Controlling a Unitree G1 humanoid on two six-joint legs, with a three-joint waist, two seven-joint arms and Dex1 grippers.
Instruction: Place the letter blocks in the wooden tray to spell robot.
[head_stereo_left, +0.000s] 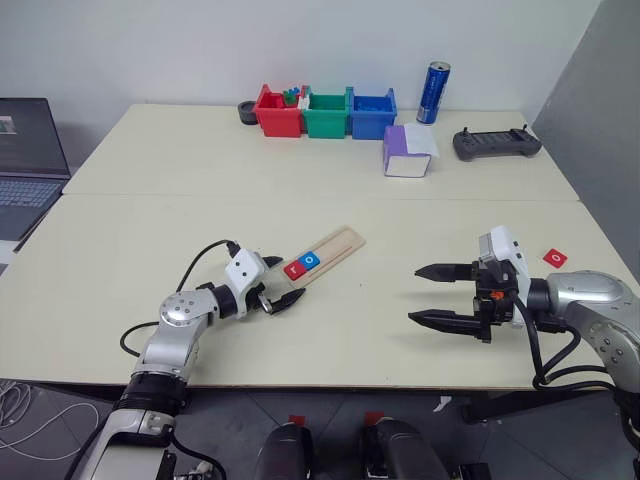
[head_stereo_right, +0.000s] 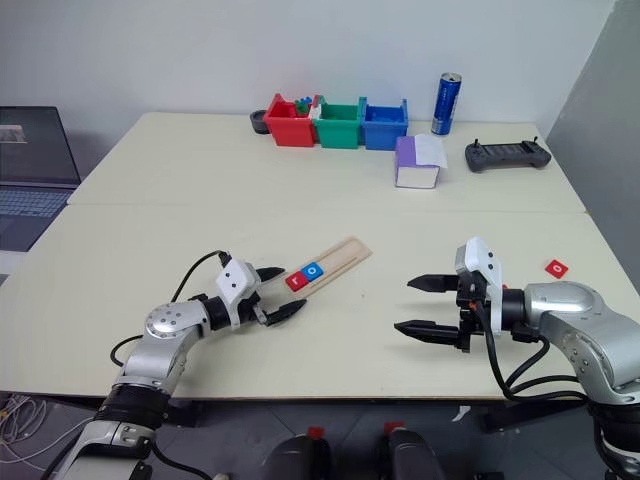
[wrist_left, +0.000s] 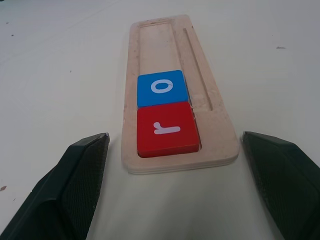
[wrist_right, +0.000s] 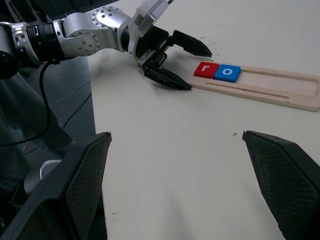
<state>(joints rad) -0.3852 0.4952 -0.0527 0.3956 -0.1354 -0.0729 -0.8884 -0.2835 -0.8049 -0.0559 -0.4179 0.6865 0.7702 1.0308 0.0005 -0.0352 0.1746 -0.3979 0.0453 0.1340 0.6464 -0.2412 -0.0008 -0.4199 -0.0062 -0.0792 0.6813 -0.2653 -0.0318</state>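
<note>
While a laptop (head_stereo_left: 25, 160) sits off the table's (head_stereo_left: 150, 240) far left edge, the left gripper (head_stereo_left: 281, 281) hovers just at the near end of the wooden tray (head_stereo_left: 335, 246), its 2 black fingers spread wide and holding nothing. Seen from the left wrist, those fingers flank the tray's near end without touching it.

Lying diagonally near the table's middle, the tray holds 2 letter blocks side by side in its groove: a red r block (wrist_left: 166, 129) at the end nearest the left gripper and a blue o block (wrist_left: 161, 88) touching it on the far side. Beyond the o, the groove is bare wood.

Well behind the tray, along the table's far edge, stand 3 bins in a row, red (head_stereo_left: 277, 113), green (head_stereo_left: 326, 114) and blue (head_stereo_left: 372, 112), then a purple and white box (head_stereo_left: 408, 152), a blue can (head_stereo_left: 433, 93) and a dark controller (head_stereo_left: 496, 143).

Right of the tray and well apart from it, the right gripper (head_stereo_left: 439, 294) points toward the tray with its fingers spread and empty. Farther right, near the table's right edge, lies 1 more red block (head_stereo_left: 555, 258), its letter too small to read.
</note>
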